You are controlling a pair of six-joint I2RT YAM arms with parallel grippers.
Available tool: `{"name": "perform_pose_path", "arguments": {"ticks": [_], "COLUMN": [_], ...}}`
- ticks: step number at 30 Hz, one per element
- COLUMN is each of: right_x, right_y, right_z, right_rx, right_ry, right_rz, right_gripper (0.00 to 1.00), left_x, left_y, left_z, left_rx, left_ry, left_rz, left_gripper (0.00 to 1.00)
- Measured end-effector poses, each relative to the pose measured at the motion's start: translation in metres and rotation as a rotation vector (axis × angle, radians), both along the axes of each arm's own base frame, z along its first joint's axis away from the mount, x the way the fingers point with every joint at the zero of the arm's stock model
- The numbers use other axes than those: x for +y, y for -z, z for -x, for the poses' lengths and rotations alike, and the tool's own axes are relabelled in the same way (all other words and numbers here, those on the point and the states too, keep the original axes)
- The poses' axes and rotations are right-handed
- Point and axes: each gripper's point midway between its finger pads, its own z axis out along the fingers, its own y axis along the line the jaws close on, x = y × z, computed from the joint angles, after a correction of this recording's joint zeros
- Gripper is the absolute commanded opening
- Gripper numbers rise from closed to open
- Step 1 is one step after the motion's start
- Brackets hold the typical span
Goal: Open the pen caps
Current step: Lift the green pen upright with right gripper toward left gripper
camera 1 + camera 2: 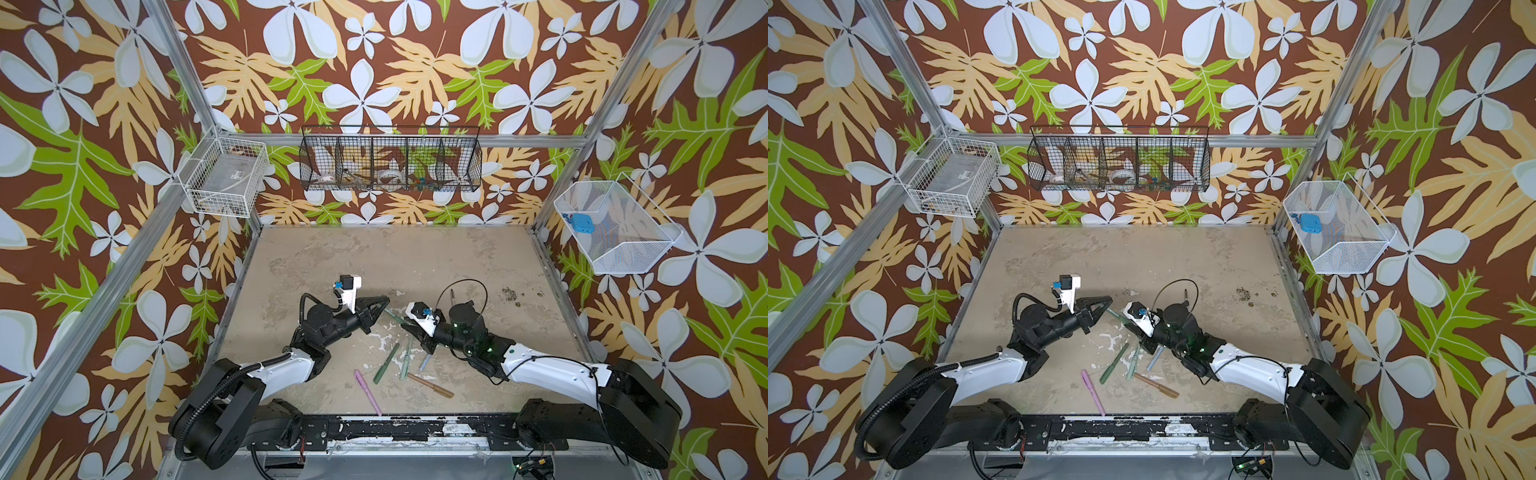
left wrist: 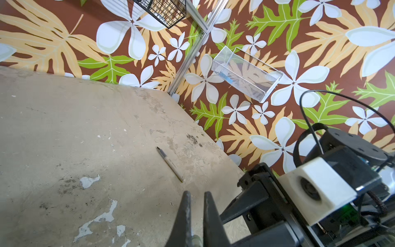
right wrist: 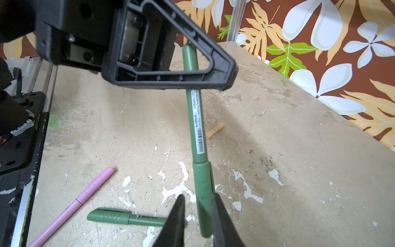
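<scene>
A dark green pen (image 3: 195,119) hangs above the table between my two grippers. My left gripper (image 3: 228,82) is shut on its body, and a sliver of that green pen (image 2: 195,240) shows deep between its fingers in the left wrist view. The pen's cap (image 3: 204,192) lies between the fingers of my right gripper (image 3: 199,195), which stands open: the cap touches one finger and a gap shows at the other. In both top views the left gripper (image 1: 386,301) and the right gripper (image 1: 405,325) meet tip to tip at mid-table.
Capped pens lie near the front: pink (image 1: 368,392), dark green (image 1: 386,363), pale green (image 1: 406,361), light blue (image 1: 426,361), brown (image 1: 430,385). An uncapped pen body (image 2: 170,164) lies behind the right arm. A beige cap (image 3: 214,129) rests on the table. Wire baskets (image 1: 390,164) hang on the walls.
</scene>
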Motion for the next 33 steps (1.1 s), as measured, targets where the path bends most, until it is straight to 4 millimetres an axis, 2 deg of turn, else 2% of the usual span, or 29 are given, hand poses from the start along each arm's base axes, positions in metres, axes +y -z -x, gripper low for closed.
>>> {"name": "perform_pose_path", "arguments": {"ticks": [3, 6, 12, 16, 20, 25, 30, 33], "right_x": [-0.002, -0.008, -0.017, -0.012, -0.011, 0.0, 0.03, 0.04], "right_y": [-0.007, -0.014, -0.041, -0.061, -0.076, -0.073, -0.071, -0.066], "right_z": [0.0, 0.005, 0.014, 0.026, 0.022, 0.028, 0.046, 0.045], "right_rx": [-0.017, -0.022, 0.053, 0.163, 0.316, 0.581, 0.797, 0.905], "right_ry": [0.011, 0.016, -0.011, -0.057, -0.008, 0.032, 0.016, 0.046], "right_rz": [-0.017, -0.052, -0.231, -0.354, -0.478, -0.604, -0.655, -0.692], "right_gripper": [0.55, 0.61, 0.62, 0.64, 0.64, 0.62, 0.59, 0.57], "left_x": [0.001, 0.003, 0.021, 0.033, 0.043, 0.045, 0.05, 0.054], "left_y": [0.0, -0.002, -0.017, -0.034, -0.048, -0.05, -0.047, -0.047], "left_z": [0.002, 0.005, 0.021, 0.04, 0.05, 0.058, 0.061, 0.059], "left_rx": [-0.001, -0.01, -0.109, -0.227, -0.321, -0.398, -0.467, -0.504], "left_ry": [0.003, -0.003, -0.064, -0.122, -0.184, -0.22, -0.269, -0.304], "left_rz": [0.0, 0.005, 0.039, 0.072, 0.101, 0.092, 0.065, 0.051], "left_gripper": [0.0, 0.0, 0.0, 0.0, 0.0, 0.0, 0.0, 0.0]}}
